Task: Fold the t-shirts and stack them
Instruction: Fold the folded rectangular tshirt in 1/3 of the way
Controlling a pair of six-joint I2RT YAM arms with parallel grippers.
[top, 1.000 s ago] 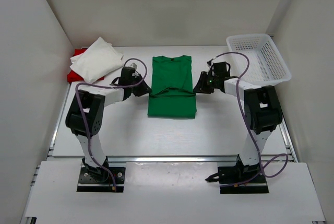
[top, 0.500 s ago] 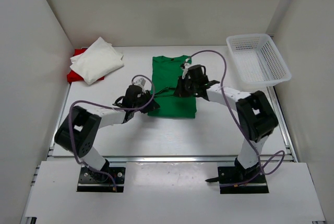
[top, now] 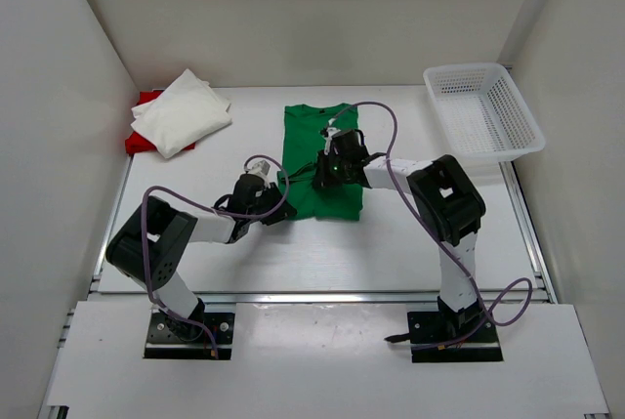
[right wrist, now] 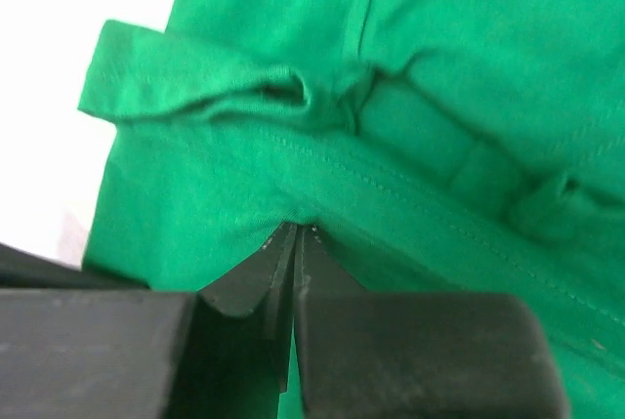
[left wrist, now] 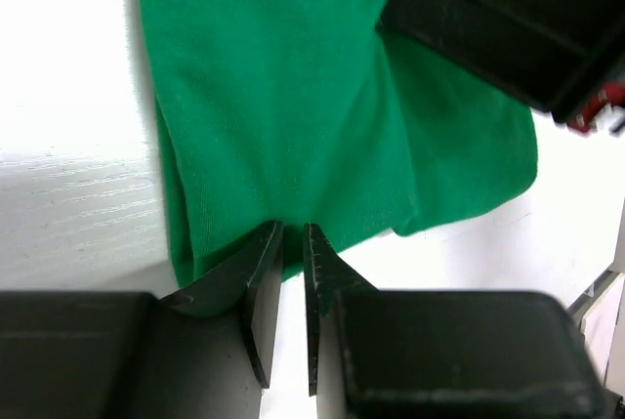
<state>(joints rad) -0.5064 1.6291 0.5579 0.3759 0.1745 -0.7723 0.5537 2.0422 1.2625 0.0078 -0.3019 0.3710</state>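
The green t-shirt [top: 322, 160] lies flat mid-table, collar to the far side, with loose folds across its middle [right wrist: 469, 67]. My right gripper [top: 320, 173] sits over its middle. Its jaws are shut, and the cloth puckers into the tips [right wrist: 296, 230]. My left gripper [top: 278, 206] is at the shirt's near left corner. Its jaws stand a narrow gap apart at the hem [left wrist: 292, 231], with bare table showing between them. The white t-shirt [top: 181, 111] lies folded on the red t-shirt [top: 146, 102] at the back left.
A white mesh basket [top: 483, 106] stands at the back right corner. White walls close in the table on the left, right and far sides. The right arm's black wrist [left wrist: 518, 19] hangs over the green cloth [left wrist: 293, 97] close to my left gripper.
My right gripper has swung left from the shirt's right edge to its middle and closed. My left gripper has moved from the shirt's left side toward me to the near left corner.
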